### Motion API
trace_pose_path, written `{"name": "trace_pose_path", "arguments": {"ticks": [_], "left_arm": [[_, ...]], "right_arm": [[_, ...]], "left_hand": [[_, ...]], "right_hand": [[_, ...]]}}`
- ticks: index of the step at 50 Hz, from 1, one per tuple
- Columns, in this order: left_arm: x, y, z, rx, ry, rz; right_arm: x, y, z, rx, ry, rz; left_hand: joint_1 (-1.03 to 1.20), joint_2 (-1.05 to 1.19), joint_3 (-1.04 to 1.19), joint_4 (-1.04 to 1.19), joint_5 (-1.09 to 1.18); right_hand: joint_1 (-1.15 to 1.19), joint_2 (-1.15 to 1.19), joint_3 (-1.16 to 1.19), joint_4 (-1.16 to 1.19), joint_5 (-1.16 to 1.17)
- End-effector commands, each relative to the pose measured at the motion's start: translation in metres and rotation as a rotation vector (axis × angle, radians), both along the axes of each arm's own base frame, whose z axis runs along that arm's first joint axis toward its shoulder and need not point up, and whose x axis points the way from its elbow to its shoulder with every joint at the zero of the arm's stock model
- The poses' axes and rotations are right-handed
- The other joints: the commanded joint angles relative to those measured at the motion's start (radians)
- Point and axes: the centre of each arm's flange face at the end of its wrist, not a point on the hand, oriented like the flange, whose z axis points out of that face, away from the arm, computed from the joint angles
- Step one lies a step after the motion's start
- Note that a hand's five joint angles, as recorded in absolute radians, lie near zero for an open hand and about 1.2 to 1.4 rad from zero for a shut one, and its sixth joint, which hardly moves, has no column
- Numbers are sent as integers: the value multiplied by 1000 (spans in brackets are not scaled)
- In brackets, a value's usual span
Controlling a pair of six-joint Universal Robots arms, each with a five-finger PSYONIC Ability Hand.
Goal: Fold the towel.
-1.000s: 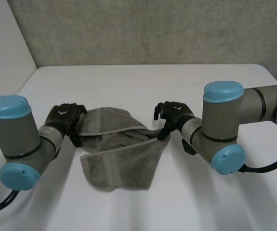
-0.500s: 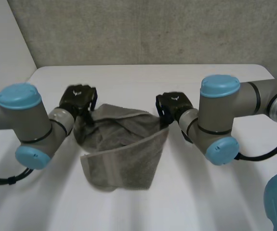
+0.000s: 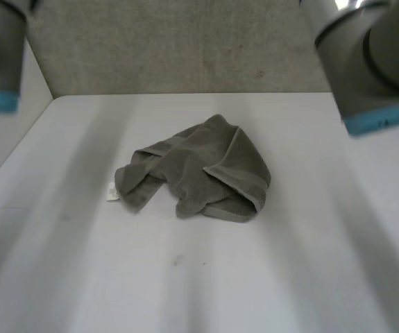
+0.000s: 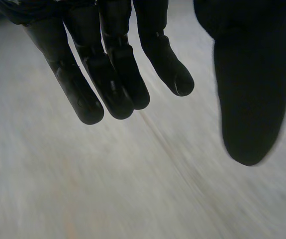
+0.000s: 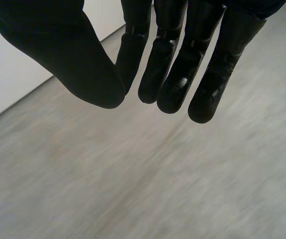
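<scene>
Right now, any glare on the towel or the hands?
Head view: the towel is evenly lit on the white table, no glare. Left wrist view: the left hand is dark against a pale ground. Right wrist view: small glints on fingers of the right hand.

The towel (image 3: 202, 170) lies bunched on the table (image 3: 310, 263), near its middle; the wall (image 3: 185, 48) stands behind.

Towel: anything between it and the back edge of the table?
Nothing: in the head view the stretch of white table from the crumpled towel to its back edge is bare.
</scene>
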Motion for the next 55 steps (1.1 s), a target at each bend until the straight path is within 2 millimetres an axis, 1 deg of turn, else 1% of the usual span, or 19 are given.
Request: {"name": "trace_pose_path", "arguments": {"ticks": [1, 2, 4, 5, 7, 8, 10, 20, 29, 36, 40, 42, 43, 44, 45, 46, 48, 51, 55], "left_arm": [[-14, 13, -124, 363, -171, -57], [-14, 13, -125, 364, -171, -58], [-15, 17, -158, 450, -210, -71], [-15, 17, -159, 450, -210, -71], [-15, 18, -188, 531, -242, -75], [-15, 18, -188, 532, -242, -75], [-15, 19, -198, 558, -252, -74], [-4, 34, -248, 748, -320, -61], [0, 46, -275, 808, -398, -50], [-2, 36, -295, 751, -505, -10], [-3, 28, -303, 708, -525, 9], [-3, 26, -305, 706, -527, 13], [-2, 24, -307, 705, -528, 19], [-2, 24, -307, 705, -528, 19], [-2, 22, -307, 703, -528, 21], [-2, 22, -307, 704, -528, 21], [-2, 22, -307, 701, -529, 21], [-2, 21, -306, 694, -529, 23], [-2, 18, -308, 678, -546, 31]], "right_arm": [[9, 19, -68, 232, 228, 38], [9, 19, -68, 232, 229, 38], [8, 25, -88, 320, 283, 41], [8, 25, -88, 321, 283, 41], [3, 25, -115, 449, 328, 34], [3, 25, -115, 450, 328, 34], [-1, 25, -144, 595, 333, 29], [-11, 35, -211, 873, 311, 39], [-5, 31, -248, 796, 422, 11], [1, 15, -271, 758, 402, -30], [7, 4, -287, 756, 399, -39], [9, 1, -292, 755, 404, -42], [10, -2, -294, 748, 409, -46], [10, -2, -294, 748, 409, -46], [11, -5, -294, 730, 407, -52], [11, -9, -289, 701, 392, -64], [8, -14, -282, 672, 368, -85], [6, -13, -250, 599, 314, -96], [1, -8, -226, 560, 290, -93]], "left_hand": [[-605, -605, -608, -608, 395], [-608, -608, -611, -611, 392], [-678, -678, -681, -681, 322], [-679, -678, -681, -681, 321], [-705, -705, -708, -708, 295], [-705, -705, -708, -708, 295], [-708, -708, -711, -711, 292], [-661, -661, -664, -664, 339], [-593, -593, -596, -596, 407], [-596, -596, -599, -599, 404], [-602, -602, -605, -605, 398], [-602, -602, -605, -605, 398], [-599, -599, -602, -602, 401], [-599, -599, -602, -602, 401], [-596, -596, -599, -599, 404], [-582, -582, -585, -585, 418], [-544, -544, -547, -547, 456], [-441, -441, -444, -444, 559], [-329, -329, -332, -332, 671]], "right_hand": [[414, 220, 214, 204, 234], [414, 220, 214, 204, 234], [-166, -359, -366, -376, -346], [-170, -363, -369, -379, -350], [-541, -734, -740, -751, -721], [-542, -736, -742, -752, -722], [-715, -908, -915, -925, -895], [-687, -880, -886, -896, -866], [-560, -753, -760, -770, -740], [-513, -706, -713, -723, -693], [-338, -531, -537, -547, -518], [-224, -417, -423, -433, -404], [54, -140, -146, -156, -126], [56, -137, -143, -153, -124], [341, 148, 142, 132, 161], [413, 220, 213, 203, 233], [414, 220, 214, 204, 234], [414, 220, 214, 204, 234], [414, 220, 214, 204, 234]]}}
